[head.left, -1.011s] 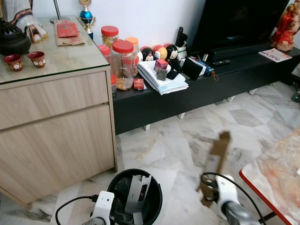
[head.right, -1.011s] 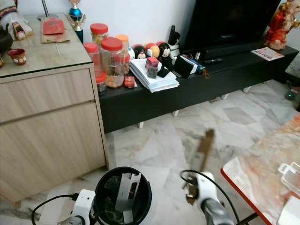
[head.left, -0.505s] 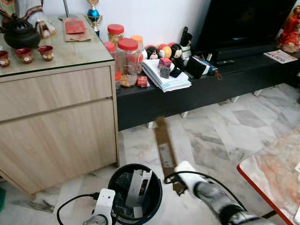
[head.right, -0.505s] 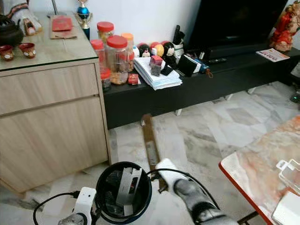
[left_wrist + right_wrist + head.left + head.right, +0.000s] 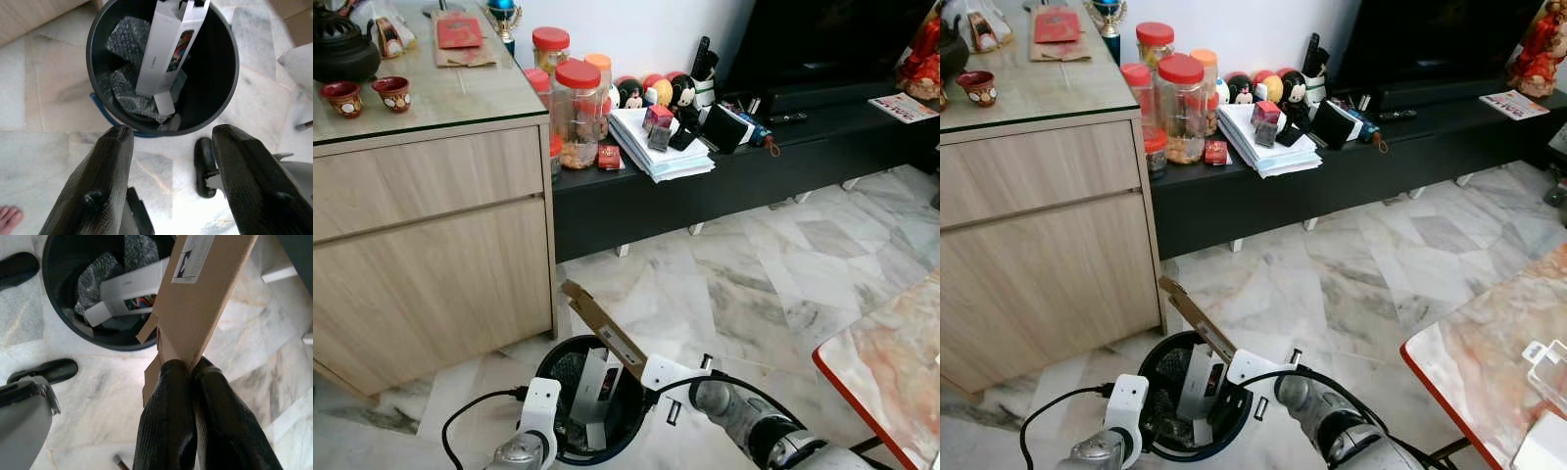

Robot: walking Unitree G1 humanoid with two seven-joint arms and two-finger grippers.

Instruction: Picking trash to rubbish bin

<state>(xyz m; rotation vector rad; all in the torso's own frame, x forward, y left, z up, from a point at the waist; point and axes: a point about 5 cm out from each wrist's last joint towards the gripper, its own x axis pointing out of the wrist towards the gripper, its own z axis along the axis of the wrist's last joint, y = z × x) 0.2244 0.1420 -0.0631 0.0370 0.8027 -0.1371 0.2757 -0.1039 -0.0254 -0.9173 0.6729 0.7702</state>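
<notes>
A black rubbish bin (image 5: 570,364) stands on the marble floor just before me, with a white carton (image 5: 168,49) and bubble wrap (image 5: 126,36) inside. My right gripper (image 5: 188,366) is shut on the lower end of a long brown cardboard strip (image 5: 597,323). The strip slants up and to the left over the bin's far rim. Seen along the right wrist, the bin (image 5: 58,328) lies beyond the cardboard (image 5: 205,298). My left gripper (image 5: 171,129) hangs open above the bin's (image 5: 222,73) near side, holding nothing.
A wooden cabinet (image 5: 431,245) stands close on the bin's left. A black TV bench (image 5: 773,171) with jars and papers runs along the wall behind. A red-edged marble table (image 5: 891,362) juts in at the right. A person's toes (image 5: 7,215) show by the left wrist.
My right gripper has swung the cardboard strip from the right side leftward and down until it leans over the bin. The head camera shifted a little meanwhile.
</notes>
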